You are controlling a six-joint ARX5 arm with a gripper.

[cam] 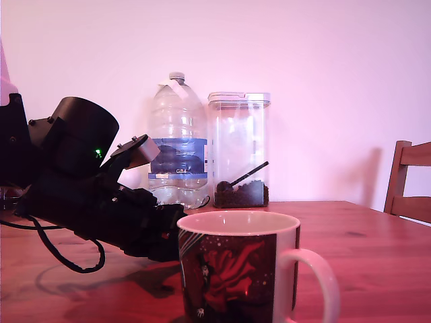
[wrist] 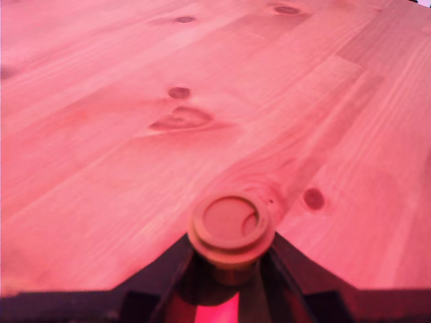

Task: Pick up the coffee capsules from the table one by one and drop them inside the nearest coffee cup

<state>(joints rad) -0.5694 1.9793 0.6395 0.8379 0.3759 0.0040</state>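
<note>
Right at my fingertips in the wrist view there's a coffee capsule (wrist: 231,229) — round, flanged rim, flat face turned toward the camera — and my gripper (wrist: 232,266) is clenched on its body, one dark finger (wrist: 168,269) on each side. It looks held just above the table (wrist: 121,155), though I can't really tell if it's touching the wood or not. Beyond it the planks run off with a few dark knots, nothing else on them in that view. In the exterior view the coffee cup (cam: 236,269) sits closest to the camera, dark wrap with a red figure, white rim and inside, handle pointing to the exterior view's right. My arm (cam: 87,195) is just behind it on the exterior view's left, angled down toward the table, and the cup hides my front end — so the capsule doesn't show there. Further back, near the wall, stand a big clear water bottle (cam: 177,145) with a blue label and beside it a clear lidded container (cam: 240,148) holding some dark grounds and a scoop. A wooden chair (cam: 409,182) pokes in at the far right edge.
</note>
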